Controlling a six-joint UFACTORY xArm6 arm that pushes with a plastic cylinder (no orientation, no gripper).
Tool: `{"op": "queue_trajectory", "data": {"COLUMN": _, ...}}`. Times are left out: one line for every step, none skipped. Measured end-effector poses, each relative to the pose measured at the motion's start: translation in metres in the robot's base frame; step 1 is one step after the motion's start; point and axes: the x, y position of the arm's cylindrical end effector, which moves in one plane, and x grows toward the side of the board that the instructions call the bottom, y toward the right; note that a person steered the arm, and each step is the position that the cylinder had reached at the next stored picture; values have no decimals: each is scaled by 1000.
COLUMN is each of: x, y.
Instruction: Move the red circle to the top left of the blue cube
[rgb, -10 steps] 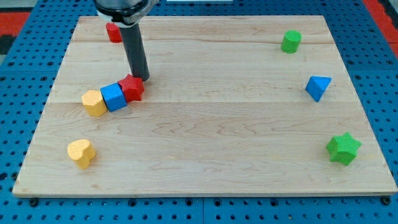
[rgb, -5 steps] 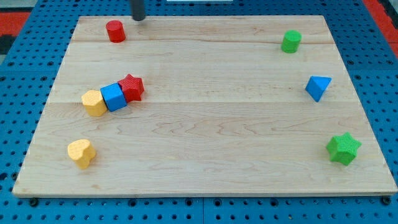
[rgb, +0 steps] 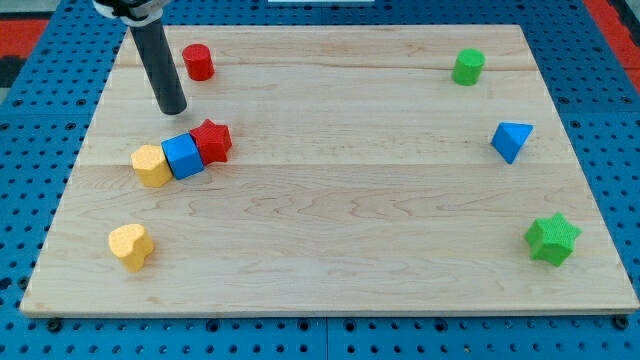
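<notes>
The rod leans down from the view's top left, and my tip (rgb: 173, 108) rests on the wooden board (rgb: 350, 220), touching no block. The red circle (rgb: 198, 62) lies near my tip, up and to the right. The blue cube (rgb: 182, 156) sits just below my tip.

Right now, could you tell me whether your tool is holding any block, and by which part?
Nothing is held. My tip stands free on the board, left of and below the red circle, above the blue cube, touching neither.
</notes>
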Motion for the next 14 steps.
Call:
{"op": "queue_trajectory", "data": {"x": -18, "y": -23}}
{"op": "queue_trajectory", "data": {"x": -45, "y": -55}}
{"op": "queue_trajectory", "data": {"x": -118, "y": -69}}
{"op": "queue_trajectory", "data": {"x": -168, "y": -74}}
{"op": "queue_trajectory", "data": {"x": -157, "y": -35}}
{"op": "queue_trajectory", "data": {"x": -138, "y": 25}}
{"op": "queue_trajectory", "data": {"x": -138, "y": 25}}
{"op": "queue_trajectory", "data": {"x": -137, "y": 25}}
{"op": "queue_trajectory", "data": {"x": -109, "y": 25}}
{"op": "queue_trajectory", "data": {"x": -75, "y": 25}}
{"op": "queue_trajectory", "data": {"x": -47, "y": 25}}
{"op": "queue_trajectory", "data": {"x": -25, "y": 25}}
{"op": "queue_trajectory", "data": {"x": -6, "y": 25}}
{"op": "queue_trajectory", "data": {"x": 0, "y": 25}}
